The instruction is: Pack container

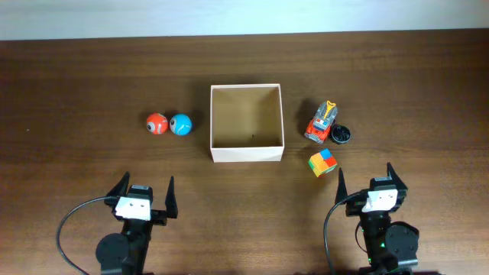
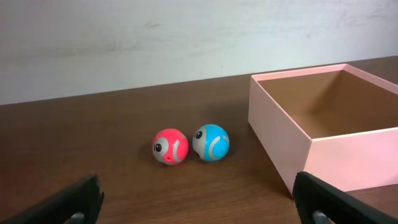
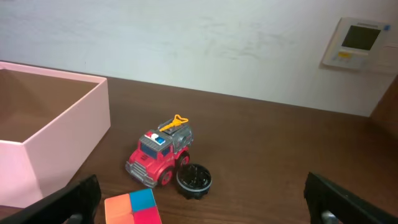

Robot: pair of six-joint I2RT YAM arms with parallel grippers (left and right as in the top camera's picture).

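Container well apart, beyond open fingers

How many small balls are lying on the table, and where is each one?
2. The red ball and the blue ball lie side by side left of the container, the blue one nearer to it. The container looks empty, so none seems hidden.
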